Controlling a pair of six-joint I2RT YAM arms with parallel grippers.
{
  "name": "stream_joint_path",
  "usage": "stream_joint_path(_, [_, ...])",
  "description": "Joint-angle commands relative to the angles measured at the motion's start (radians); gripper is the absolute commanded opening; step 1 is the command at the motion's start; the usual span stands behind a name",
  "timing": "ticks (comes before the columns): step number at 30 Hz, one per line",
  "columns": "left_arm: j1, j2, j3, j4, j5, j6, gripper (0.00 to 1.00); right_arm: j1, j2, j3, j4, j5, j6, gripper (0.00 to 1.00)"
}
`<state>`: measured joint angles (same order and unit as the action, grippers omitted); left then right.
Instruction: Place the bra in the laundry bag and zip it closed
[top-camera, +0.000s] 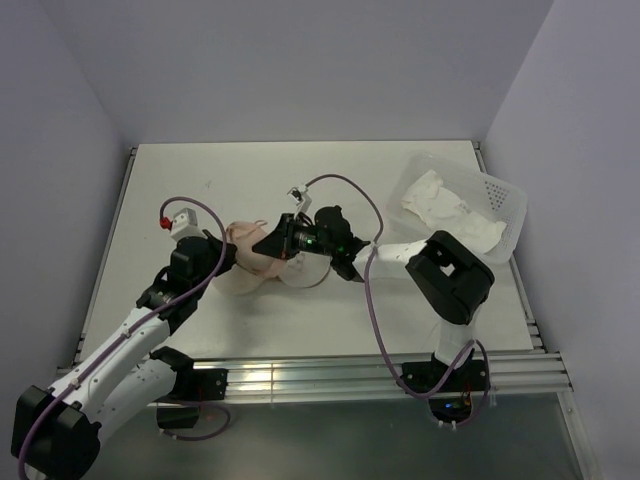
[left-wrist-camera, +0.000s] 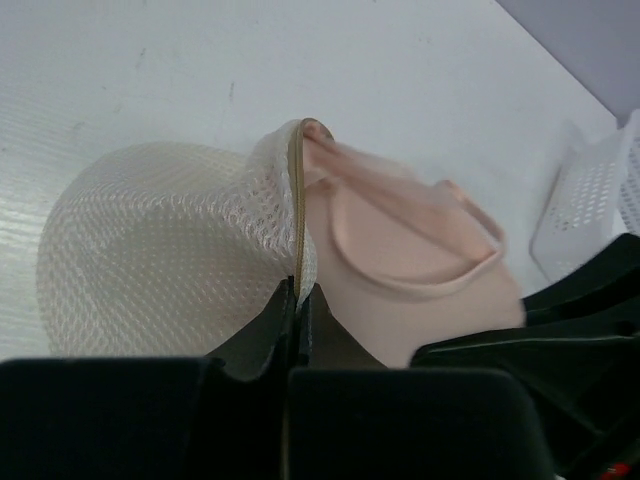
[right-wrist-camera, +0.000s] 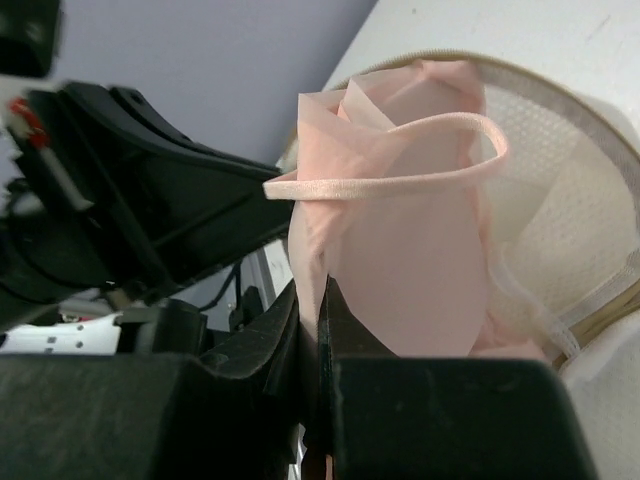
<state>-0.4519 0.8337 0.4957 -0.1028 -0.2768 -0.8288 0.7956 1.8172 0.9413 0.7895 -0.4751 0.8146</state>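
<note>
The pale pink bra (right-wrist-camera: 400, 250) hangs bunched at the open mouth of the whitish mesh laundry bag (left-wrist-camera: 160, 250), with one strap looped across it. My right gripper (right-wrist-camera: 320, 290) is shut on the bra's fabric. My left gripper (left-wrist-camera: 298, 288) is shut on the laundry bag's zip rim, with the bra (left-wrist-camera: 400, 250) just to its right. From above, the two grippers meet mid-table: the left gripper (top-camera: 228, 258) and the right gripper (top-camera: 268, 243) on either side of the bra (top-camera: 243, 235), with the laundry bag (top-camera: 300, 272) under them. The bag's lid lies open to the right of the bra.
A clear perforated plastic bin (top-camera: 500, 195) holding white garments stands at the back right, and its corner (left-wrist-camera: 590, 190) shows in the left wrist view. The right arm's elbow (top-camera: 450, 275) sits just in front of the bin.
</note>
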Motion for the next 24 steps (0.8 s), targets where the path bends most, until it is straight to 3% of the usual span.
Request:
stream_joint_path(1, [0.004,-0.01,0.003,0.13,0.071,0.019,0.0,0.017,0.019,0.025,0.001,-0.011,-0.046,0.0])
stream_joint_path(9, [0.002,0.018,-0.012,0.285,0.243,0.048,0.0,0.059,0.079,0.07,-0.067,0.009,-0.052,0.0])
stream_joint_path(17, [-0.013,-0.008,-0.078,0.307,0.344,0.025,0.0,0.002,0.07,0.109,-0.085,0.058,-0.042,0.0])
stream_joint_path(24, [-0.024,-0.053,-0.109,0.269,0.366,0.008,0.0,0.03,0.037,0.106,-0.107,0.36,0.083,0.0])
